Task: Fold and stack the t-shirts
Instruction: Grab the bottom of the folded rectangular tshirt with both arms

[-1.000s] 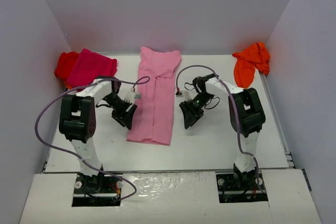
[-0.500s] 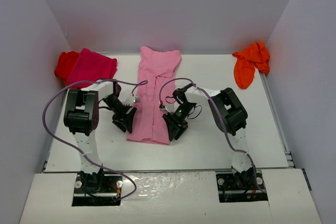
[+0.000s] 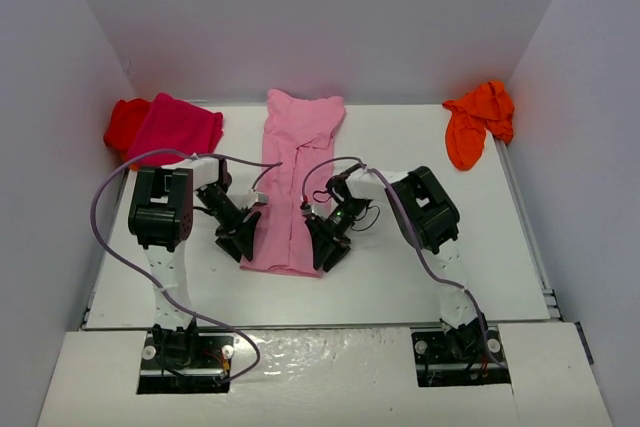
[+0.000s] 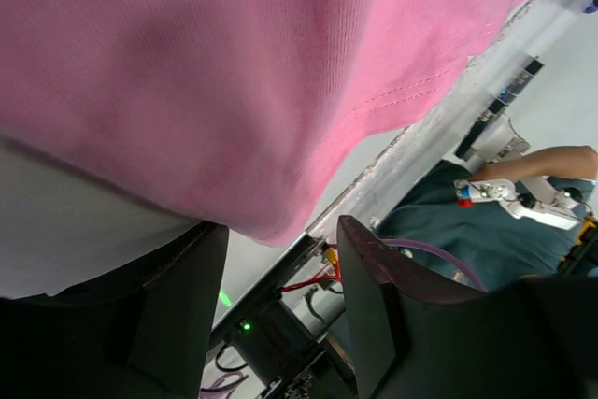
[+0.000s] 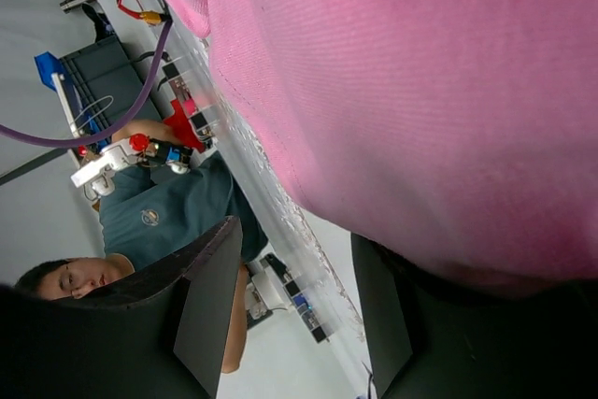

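Starting the fold: my left fingers point(image 3: 241, 240) and right fingers point(image 3: 325, 246), half open and empty, flank the light pink t-shirt point(image 3: 298, 162) hem; next, pinch both corners.

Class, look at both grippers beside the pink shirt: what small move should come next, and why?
Probably close both grippers on the near corners of the pink shirt. The left gripper and right gripper sit at either side of its near hem with jaws apart, and both wrist views show cloth at the gap, not yet pinched.
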Robot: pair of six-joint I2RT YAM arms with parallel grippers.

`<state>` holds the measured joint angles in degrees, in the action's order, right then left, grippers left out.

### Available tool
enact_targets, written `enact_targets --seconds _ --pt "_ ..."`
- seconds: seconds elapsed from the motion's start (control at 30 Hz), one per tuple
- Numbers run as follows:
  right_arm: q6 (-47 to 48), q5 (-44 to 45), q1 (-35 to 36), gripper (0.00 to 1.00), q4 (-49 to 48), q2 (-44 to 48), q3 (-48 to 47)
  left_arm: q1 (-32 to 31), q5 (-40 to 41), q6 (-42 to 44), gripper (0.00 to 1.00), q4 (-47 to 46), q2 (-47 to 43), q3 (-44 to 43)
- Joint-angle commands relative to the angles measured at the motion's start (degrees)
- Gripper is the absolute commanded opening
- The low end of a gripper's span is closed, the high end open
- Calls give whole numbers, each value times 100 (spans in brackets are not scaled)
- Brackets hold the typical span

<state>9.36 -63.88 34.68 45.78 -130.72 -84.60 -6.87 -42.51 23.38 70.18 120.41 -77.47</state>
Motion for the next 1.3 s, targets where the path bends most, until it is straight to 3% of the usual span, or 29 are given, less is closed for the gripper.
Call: enact_targets --seconds 0.0,0.07,0.13,0.2,0.27,0.33,0.8,0.93,1.0,1.17,1.27 --pt "-57 1491 139 49 -760 -309 186 31 -129 416 46 -89 126 -110" --pt "-242 1978 214 49 -1006 -75 304 28 -177 431 45 -69 105 -92" --pt "-369 2457 330 40 -1178 59 452 20 -212 455 42 -50 73 -68" --pt "-365 2573 452 18 -1211 11 487 19 -240 457 22 -57 62 -49" --pt "-350 2648 594 3 -1182 -93 421 12 -240 450 5 -57 69 -56" --pt "-310 2760 747 0 -1184 -135 400 19 -230 447 0 -60 68 -56" --pt "-50 3553 862 2 -1167 664 700 2 -99 667 0 39 -185 127" --pt "-124 3680 601 51 -1125 788 768 -9 -87 668 0 40 -211 136" --pt "-163 3602 416 60 -1117 817 772 -16 -73 642 0 14 -200 123" --pt "-216 3360 219 57 -1119 538 620 -16 -65 606 0 -9 -149 97" --pt "-231 3292 225 49 -1127 312 512 -28 -80 591 0 -13 -158 104"
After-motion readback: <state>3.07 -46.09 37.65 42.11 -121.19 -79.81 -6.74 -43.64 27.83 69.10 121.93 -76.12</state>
